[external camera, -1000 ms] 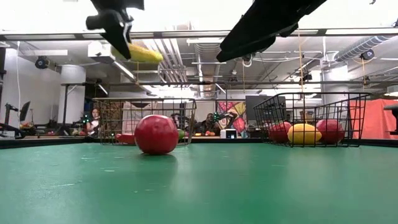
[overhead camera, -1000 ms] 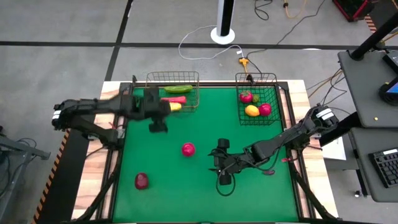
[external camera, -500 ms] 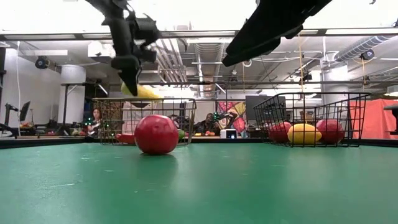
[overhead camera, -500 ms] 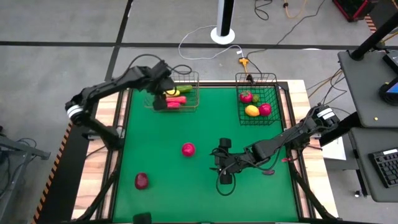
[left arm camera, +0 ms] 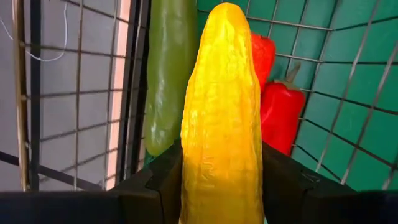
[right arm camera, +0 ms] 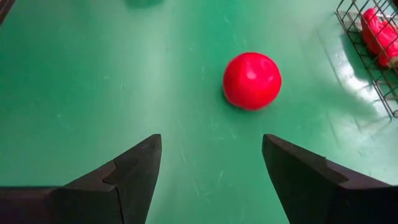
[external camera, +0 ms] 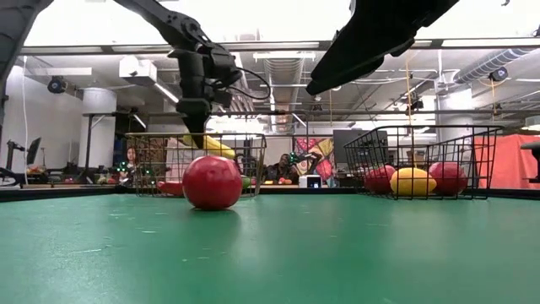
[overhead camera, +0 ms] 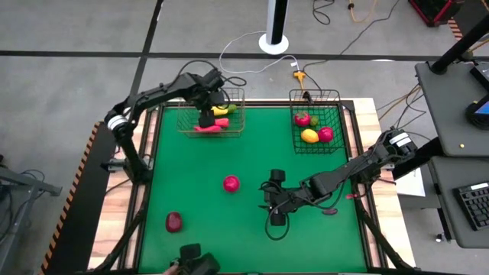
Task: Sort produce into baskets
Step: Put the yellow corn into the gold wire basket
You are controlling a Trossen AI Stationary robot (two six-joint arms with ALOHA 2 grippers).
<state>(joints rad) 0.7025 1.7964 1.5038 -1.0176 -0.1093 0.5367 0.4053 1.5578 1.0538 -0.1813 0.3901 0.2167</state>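
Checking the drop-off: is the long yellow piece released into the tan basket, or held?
Held. The left hand is shut on the long yellow piece, hanging over the tan basket, above the cucumber and chilies.

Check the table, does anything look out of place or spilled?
Nothing spilled. Two round fruits sit loose on the mat: a red one mid-table and a dark-red one near the front left, not yet sorted. The left pincer holds a yellow piece over the tan basket.

Two baskets along the frame's top, loose fruit below.
My left gripper (overhead camera: 206, 120) holds the long piece (left arm camera: 221, 124) over the wider basket (overhead camera: 239, 114), perhaps inside; round fruit (overhead camera: 231, 183) mid-frame.
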